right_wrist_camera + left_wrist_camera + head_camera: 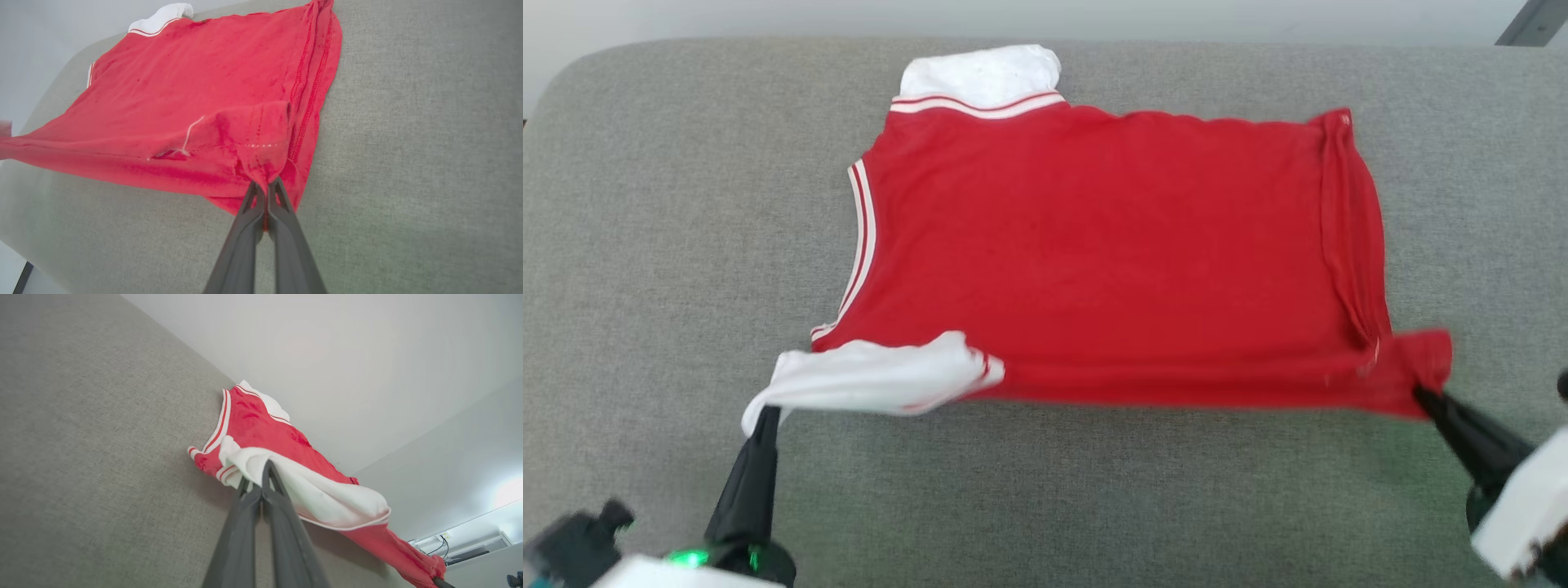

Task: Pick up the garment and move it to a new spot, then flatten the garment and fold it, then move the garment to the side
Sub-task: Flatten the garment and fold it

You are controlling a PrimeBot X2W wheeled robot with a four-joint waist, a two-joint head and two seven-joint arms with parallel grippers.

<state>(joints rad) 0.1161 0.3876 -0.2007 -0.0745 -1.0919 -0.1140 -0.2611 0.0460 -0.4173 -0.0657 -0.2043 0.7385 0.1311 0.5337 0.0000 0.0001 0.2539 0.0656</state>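
The garment (1111,261) lies spread across the middle of a grey cushion (645,245), coarse woven upholstery w/ rounded far corners. It's a red short-sleeved jersey in soft thin knit, roughly rectangular as it lies, plain red side up; the face turned down is hidden. White-and-red striped trim (860,237) curves round the neckline on the left. A white sleeve pokes out past the far edge at the shoulder. Along the right side runs a bunched ridge of doubled fabric, near to far, by the hem. The left gripper (764,416), fingers pinched tight together, has hold of a twisted white sleeve at the near-left corner, drawn out to a point off the red body. The right gripper (1421,394), likewise clamped w/ no gap, bites the red near-right hem corner; stitch rows and a loose white thread show there in the right wrist view. The near edge between the two grips is pulled into a straight line; it's lifted off the cushion. Both arms are cut off by the head view's bottom edge, and the near-left parts are blurred. A pale wall (367,355) stands behind the cushion.
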